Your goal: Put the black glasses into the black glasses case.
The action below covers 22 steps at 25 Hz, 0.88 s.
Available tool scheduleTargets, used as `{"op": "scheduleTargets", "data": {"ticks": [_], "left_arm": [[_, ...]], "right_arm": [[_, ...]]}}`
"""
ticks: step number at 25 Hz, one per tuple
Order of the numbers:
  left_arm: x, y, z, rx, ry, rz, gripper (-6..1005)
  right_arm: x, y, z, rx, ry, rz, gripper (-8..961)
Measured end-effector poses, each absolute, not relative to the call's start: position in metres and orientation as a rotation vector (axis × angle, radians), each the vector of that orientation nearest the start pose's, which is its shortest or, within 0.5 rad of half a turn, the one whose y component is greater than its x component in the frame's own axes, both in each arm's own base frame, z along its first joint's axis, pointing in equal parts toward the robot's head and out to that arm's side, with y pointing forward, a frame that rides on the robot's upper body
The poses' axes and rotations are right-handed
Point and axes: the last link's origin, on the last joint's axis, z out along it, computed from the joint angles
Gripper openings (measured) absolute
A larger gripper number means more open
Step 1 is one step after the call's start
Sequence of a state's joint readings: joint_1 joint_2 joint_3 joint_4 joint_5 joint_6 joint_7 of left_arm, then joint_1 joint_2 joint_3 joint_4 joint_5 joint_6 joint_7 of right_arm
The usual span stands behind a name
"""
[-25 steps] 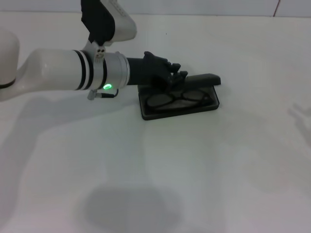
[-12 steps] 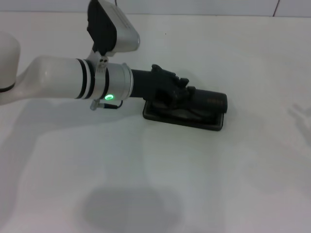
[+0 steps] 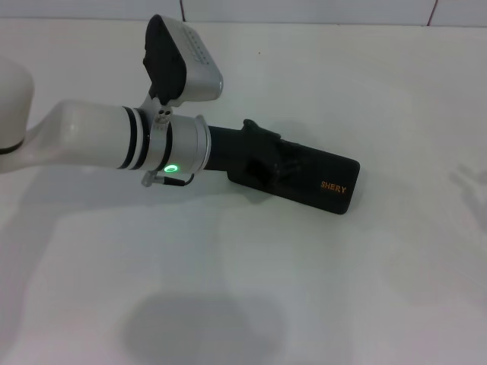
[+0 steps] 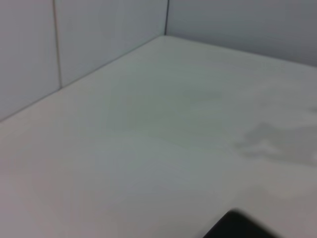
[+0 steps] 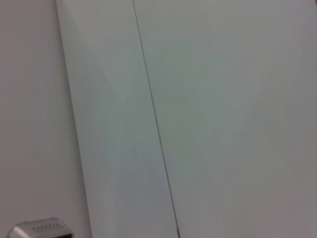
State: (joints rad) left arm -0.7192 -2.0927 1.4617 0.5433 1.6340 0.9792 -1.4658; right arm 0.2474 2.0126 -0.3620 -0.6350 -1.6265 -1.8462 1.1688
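Note:
The black glasses case [image 3: 319,180] lies closed on the white table [image 3: 243,289], a little right of centre, with orange lettering on its lid. The black glasses are hidden. My left gripper [image 3: 268,158] reaches in from the left and rests on the left half of the lid, black against black. A dark corner [image 4: 242,227] shows at the edge of the left wrist view; I cannot tell what it is. My right gripper is out of view, and the right wrist view faces a pale panelled wall [image 5: 198,119].
A tiled wall [image 3: 319,9] runs along the table's far edge. A soft shadow [image 3: 202,327] lies on the near part of the table.
The case lid has come down from standing open to fully closed, covering the glasses. The case has slid slightly right and nearer, and my left gripper followed onto the lid.

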Motion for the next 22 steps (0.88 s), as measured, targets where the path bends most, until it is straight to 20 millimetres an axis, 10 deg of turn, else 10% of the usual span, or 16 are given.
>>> {"op": "scheduleTargets", "data": {"ticks": [11,14,22], "left_arm": [[-0.150,0.329,-0.012,-2.883,-0.260,-0.995,291],[-0.165,0.316,0.026,-2.869,-0.212,-1.143,332],[-0.204,0.312,0.036,-2.947,-0.296,-0.957,443]], "right_arm": [[0.316,0.249,0.098,-2.243,0.429,1.128,152],[0.302,0.256,0.086,-2.368,0.386,1.130,162],[0.231,0.292,0.030,-2.834,0.258,1.140,340]]}}
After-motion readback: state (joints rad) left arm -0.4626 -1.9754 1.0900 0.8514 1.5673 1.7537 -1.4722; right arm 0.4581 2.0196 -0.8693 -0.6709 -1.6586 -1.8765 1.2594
